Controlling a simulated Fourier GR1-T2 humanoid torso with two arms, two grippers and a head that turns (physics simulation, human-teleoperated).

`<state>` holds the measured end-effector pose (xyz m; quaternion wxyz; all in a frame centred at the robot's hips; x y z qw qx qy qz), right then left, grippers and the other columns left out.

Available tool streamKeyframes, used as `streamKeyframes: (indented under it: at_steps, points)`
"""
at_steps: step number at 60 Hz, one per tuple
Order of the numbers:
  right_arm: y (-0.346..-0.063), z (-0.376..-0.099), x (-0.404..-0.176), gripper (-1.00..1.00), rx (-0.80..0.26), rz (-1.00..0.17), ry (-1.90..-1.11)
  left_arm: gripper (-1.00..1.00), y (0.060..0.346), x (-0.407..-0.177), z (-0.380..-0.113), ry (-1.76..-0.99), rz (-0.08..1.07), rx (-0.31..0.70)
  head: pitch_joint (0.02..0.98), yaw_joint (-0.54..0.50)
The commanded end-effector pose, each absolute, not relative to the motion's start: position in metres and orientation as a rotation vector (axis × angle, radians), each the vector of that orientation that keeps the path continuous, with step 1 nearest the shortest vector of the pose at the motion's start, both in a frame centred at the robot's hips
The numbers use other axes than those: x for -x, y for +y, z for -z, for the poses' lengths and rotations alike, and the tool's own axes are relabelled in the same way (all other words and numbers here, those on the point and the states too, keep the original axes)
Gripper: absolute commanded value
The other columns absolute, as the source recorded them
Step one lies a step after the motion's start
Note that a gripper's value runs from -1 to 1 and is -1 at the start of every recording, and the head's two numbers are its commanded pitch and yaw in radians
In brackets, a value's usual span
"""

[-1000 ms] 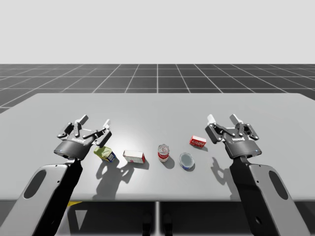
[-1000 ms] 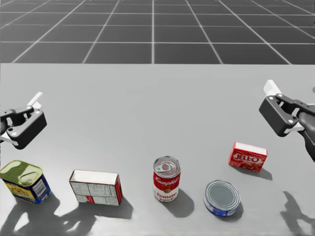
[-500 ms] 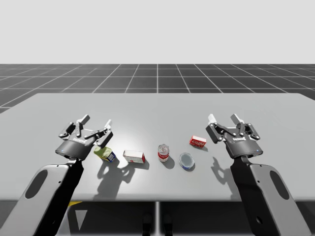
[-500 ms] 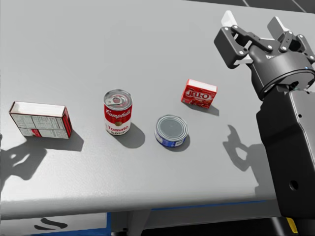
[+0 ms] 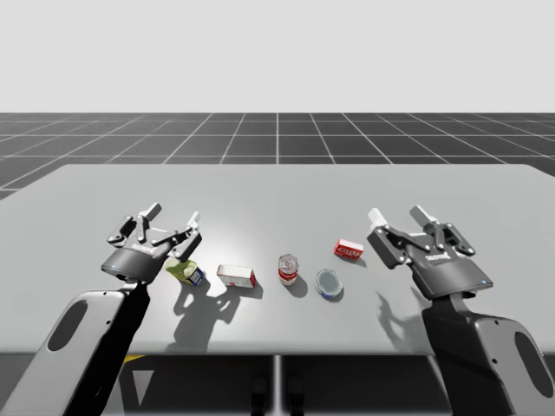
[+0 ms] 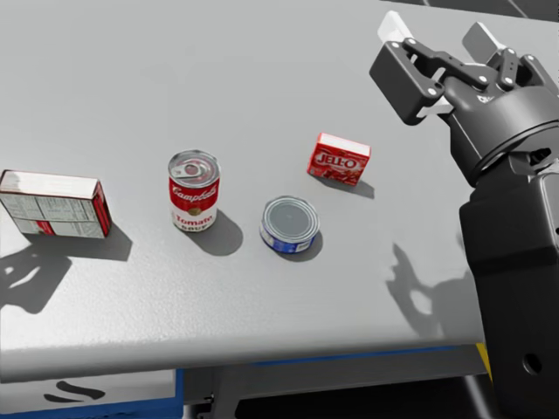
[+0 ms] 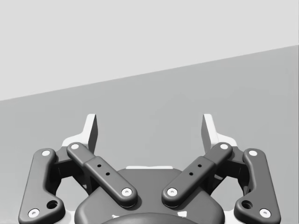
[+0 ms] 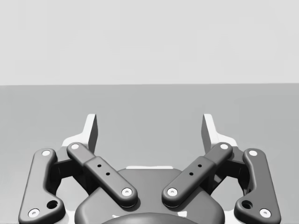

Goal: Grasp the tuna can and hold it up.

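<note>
1. Table (image 5: 277,186): grey slab. Its front edge lies nearest me, and both arms come in over it.
2. Blue can (image 5: 329,283): flat and round with a silver lid, the nearest item of the row. It stands upright on the table right of centre, free of both grippers. It lies just right of the red can and nearer than the red box, touching neither.
3. White box (image 5: 236,276): lies on its long side left of centre, with a red end face.
4. Green tin (image 5: 185,271): squat, with a green top and a blue and yellow side. It is at the left end of the row, under the left gripper's knuckles as seen from above. I cannot tell whether they touch.
5. Red can (image 5: 288,269): tall, red and white, upright at mid-row.
6. Red box (image 5: 348,250): small and flat, the farthest item, with its shadow falling to the right.
7. Left gripper (image 5: 173,213): held above the table over the green tin. Its fingers are spread wide with nothing between them, and the wrist view shows bare table ahead.
8. Right gripper (image 5: 396,212): raised right of the red box and well apart from the blue can. Its fingers are spread wide and empty.
</note>
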<state>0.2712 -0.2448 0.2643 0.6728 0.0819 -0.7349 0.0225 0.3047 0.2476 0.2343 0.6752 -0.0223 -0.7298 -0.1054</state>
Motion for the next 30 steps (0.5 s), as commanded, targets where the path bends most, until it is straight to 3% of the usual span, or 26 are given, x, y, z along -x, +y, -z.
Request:
streamKeyframes:
  at_steps: [1,15,30]
  points:
    - [-0.236,-0.265,-0.240,-1.00,-0.223,-0.130,-1.607,-1.00,0.248,-0.304,-0.234,-1.641,0.236,0.053,0.914,-0.23]
    - [-0.223,-0.246,-0.193,-1.00,-0.298,-0.268,-1.571,-1.00,0.248,-0.304,-0.235,-1.642,0.232,0.054,0.909,-0.23]
    - [-0.212,-0.208,-0.174,-1.00,-0.313,-0.399,-1.538,-1.00,0.248,-0.304,-0.234,-1.642,0.235,0.051,0.905,-0.23]
